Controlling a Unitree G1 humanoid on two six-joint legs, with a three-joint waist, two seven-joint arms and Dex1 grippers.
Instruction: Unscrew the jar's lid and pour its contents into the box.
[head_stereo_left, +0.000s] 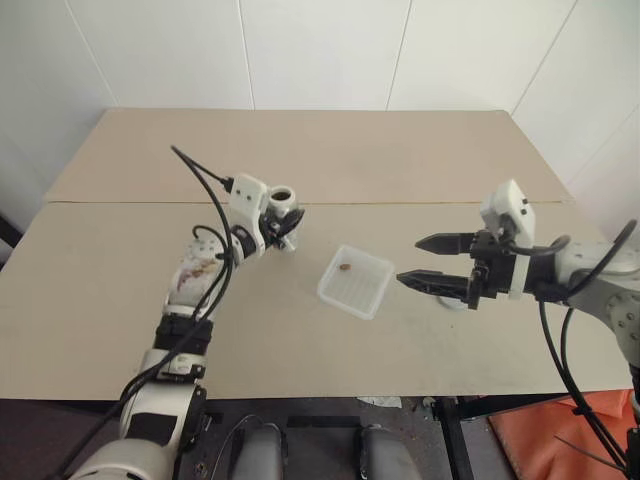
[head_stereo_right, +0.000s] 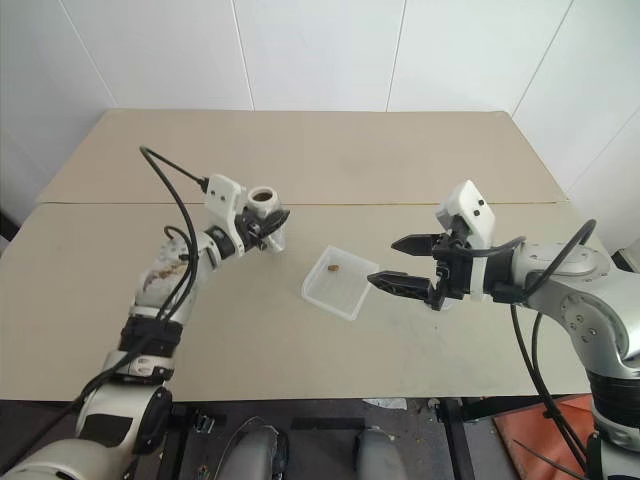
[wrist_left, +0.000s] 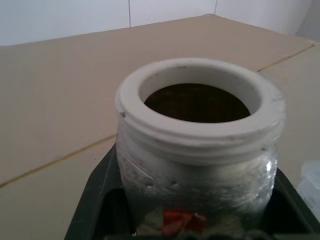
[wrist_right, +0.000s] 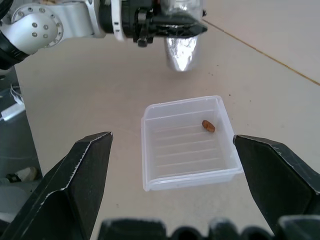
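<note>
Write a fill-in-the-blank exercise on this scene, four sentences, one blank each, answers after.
1. The left gripper is shut on the ____.
2. The small brown piece lies inside the ____.
3. The jar stands upright with its mouth ____, no lid on it.
4. The right gripper hangs beside the box, its jaws ____ with nothing between them.

Missing words: jar; box; open; open

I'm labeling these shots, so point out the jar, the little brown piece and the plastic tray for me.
jar (wrist_left: 200, 165): left wrist view, its silvery side below the open mouth.
brown piece (wrist_right: 208, 126): right wrist view, its middle, lying inside the tray.
tray (head_stereo_left: 352, 303): left eye view, its near wall.
</note>
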